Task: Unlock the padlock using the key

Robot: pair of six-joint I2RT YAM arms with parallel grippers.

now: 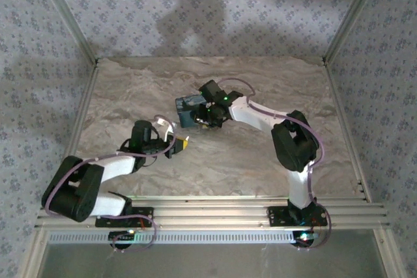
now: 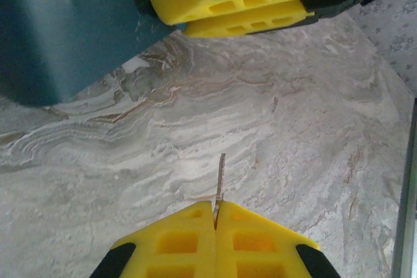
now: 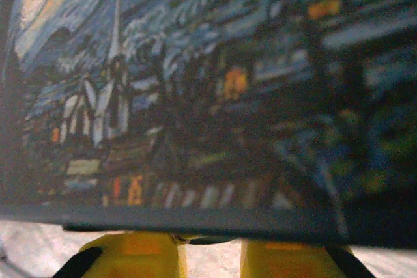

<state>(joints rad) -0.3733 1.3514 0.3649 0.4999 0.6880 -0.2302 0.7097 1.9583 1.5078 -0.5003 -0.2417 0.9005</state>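
One key (image 2: 221, 174) clamped in your left gripper (image 2: 215, 218); one box (image 1: 187, 109) by your right gripper (image 2: 228, 16), whose grip I cannot tell; bare table (image 2: 273, 135) lies between.

The key (image 2: 221, 177) shows as a thin blade edge; its head is buried between the left fingers (image 2: 172, 242), themselves cut off by the bottom edge. The box (image 2: 58, 30) is cropped at top and left there. Up close at the right wrist, its painted face is blurred, and its lower rim hides the tips of the right fingers (image 3: 130, 255).
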